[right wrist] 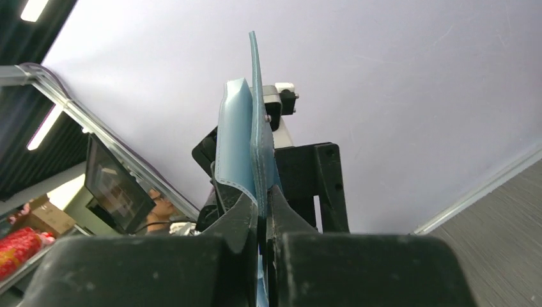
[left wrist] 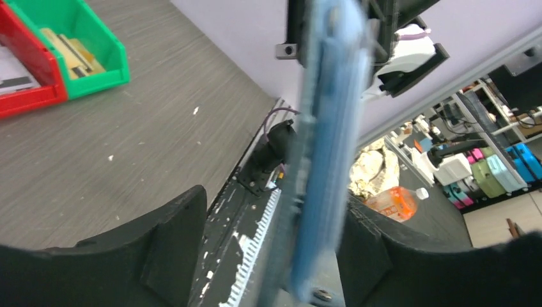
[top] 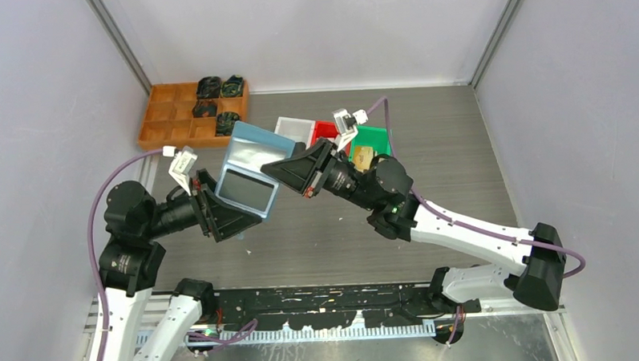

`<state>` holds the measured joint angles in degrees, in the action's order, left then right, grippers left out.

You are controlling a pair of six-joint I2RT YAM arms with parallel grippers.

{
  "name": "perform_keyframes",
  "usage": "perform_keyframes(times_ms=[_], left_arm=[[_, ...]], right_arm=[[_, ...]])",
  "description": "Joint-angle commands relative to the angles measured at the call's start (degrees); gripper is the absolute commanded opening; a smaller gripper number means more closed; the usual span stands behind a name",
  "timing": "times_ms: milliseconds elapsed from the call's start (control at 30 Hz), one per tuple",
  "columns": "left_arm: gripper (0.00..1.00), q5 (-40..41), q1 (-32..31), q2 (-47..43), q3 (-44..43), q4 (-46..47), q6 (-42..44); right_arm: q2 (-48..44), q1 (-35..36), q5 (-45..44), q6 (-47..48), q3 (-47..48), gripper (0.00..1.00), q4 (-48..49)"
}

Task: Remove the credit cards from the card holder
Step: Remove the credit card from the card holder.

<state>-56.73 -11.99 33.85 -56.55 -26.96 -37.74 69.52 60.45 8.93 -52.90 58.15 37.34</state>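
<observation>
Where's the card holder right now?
Top view, left of centre: card holder held above the table, clamped in the right gripper, its near end inside the left gripper.

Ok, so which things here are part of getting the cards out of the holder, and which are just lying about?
Part of the job: card holder, pinched by the right gripper; left gripper, fingers either side of it; tan credit cards in the green bin; pale ones in the red bin.
Just lying about: white bin; wooden tray with dark items.
</observation>
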Motion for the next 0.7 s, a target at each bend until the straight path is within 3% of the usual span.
perform_keyframes(times_ms=[0,100,300,367,400,433,500,600,667], left_arm=[[0.60,-5.42,-0.07,-0.65,-0.42,10.06,-4.61],[0.46,-5.54,-0.01,-0.36,-0.53,10.63,-4.71],[0.49,-6.08,-0.01,0.46,-0.27,12.53,-6.27],[0.38,-5.94,-0.01,0.53,-0.04,12.60,-5.71],[0.25,-5.82,0.01,0.66,-0.16,11.78,-4.58],[0.17,-5.67,-0.01,0.87,-0.63,10.18,-2.70],[0.07,-5.42,-0.02,1.53,-2.27,4.01,3.94],[0.01,-4.82,0.03,2.87,-4.85,-6.02,15.87],[0.00,-3.92,0.03,3.91,-6.26,-13.76,24.59]], right_arm=[[-0.18,0.53,-3.48,-2.79,-1.52,0.01,10.12],[-0.11,0.75,-4.01,-2.90,-3.07,0.01,11.14],[-0.31,1.20,-5.95,-2.90,-6.22,0.01,13.07],[-0.60,1.26,-5.96,-2.77,-6.48,0.01,12.44],[-0.94,1.23,-5.96,-2.48,-6.41,0.02,11.25],[-1.66,1.24,-6.15,-2.35,-6.24,0.04,9.59],[-3.58,1.10,-6.81,-1.49,-6.04,0.17,4.87],[-7.85,-0.17,-8.11,0.12,-5.30,0.26,-4.17],[-10.27,-1.56,-7.25,1.21,-4.09,0.39,-10.83]])
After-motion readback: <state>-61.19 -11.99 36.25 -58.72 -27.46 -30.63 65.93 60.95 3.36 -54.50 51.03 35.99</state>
